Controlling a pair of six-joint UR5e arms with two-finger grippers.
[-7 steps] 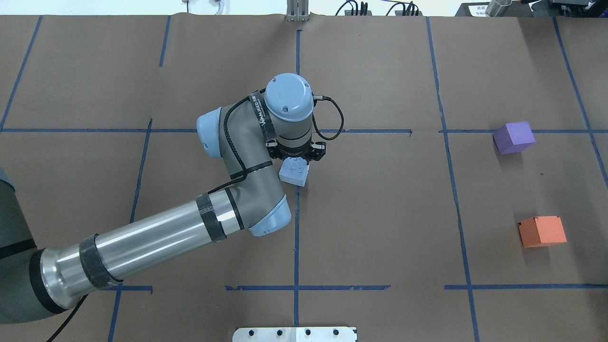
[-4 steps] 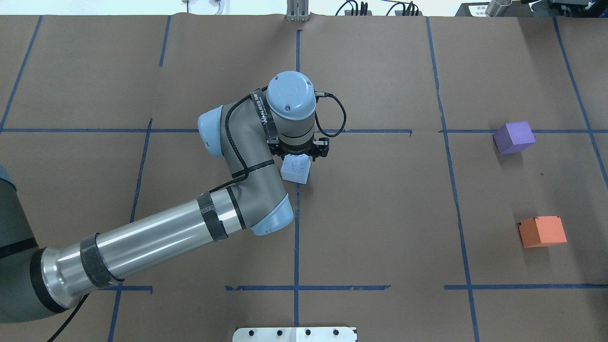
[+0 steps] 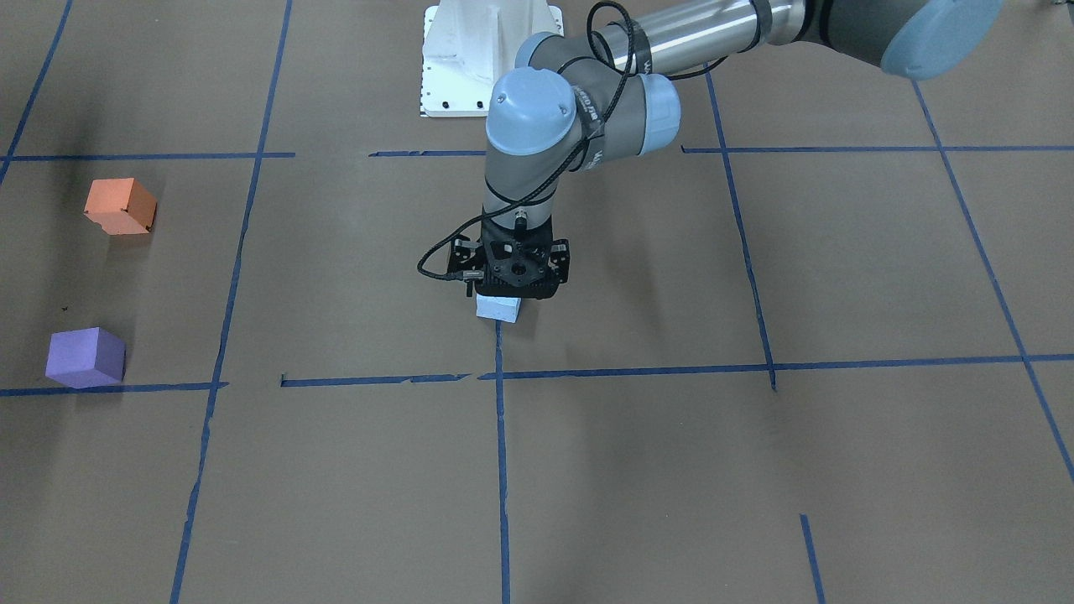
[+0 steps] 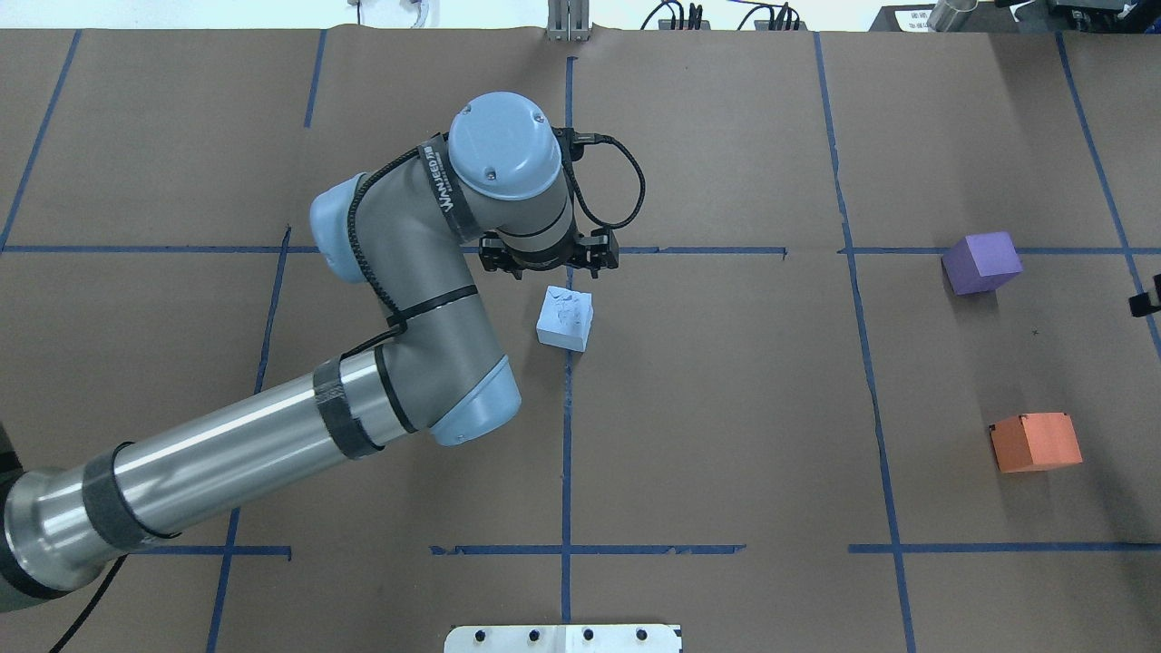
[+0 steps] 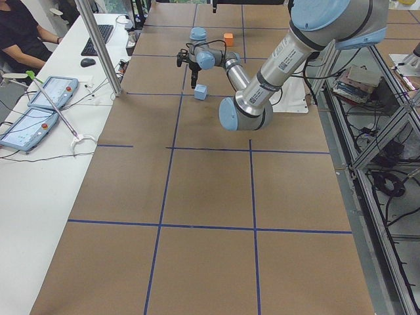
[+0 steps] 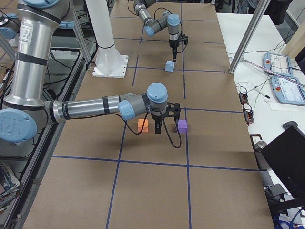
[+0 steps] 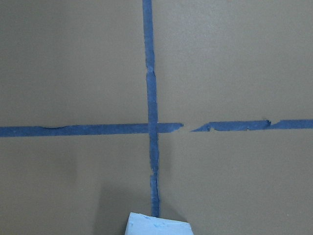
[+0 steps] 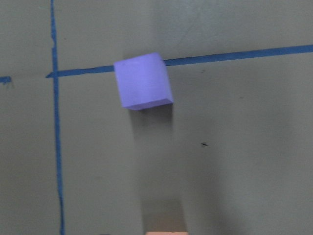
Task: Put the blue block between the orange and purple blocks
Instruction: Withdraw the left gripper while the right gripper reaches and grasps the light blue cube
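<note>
Blue block [image 4: 564, 318] is seen lying free on the table [image 4: 726, 408], well apart from the orange block [image 4: 1036, 442] and purple block [image 4: 981, 262] (2 on the robot's right). The left gripper [image 3: 512, 289] is held just above it; its opening cannot be judged.

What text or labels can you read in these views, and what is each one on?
"WANJEED": white letters on the black strap around the left arm, overhead view; whatever follows is unreadable.
White sign beyond the table's far right corner: too small to read.
Sticker on the left arm's silver tube, exterior left view: too small to read.
</note>
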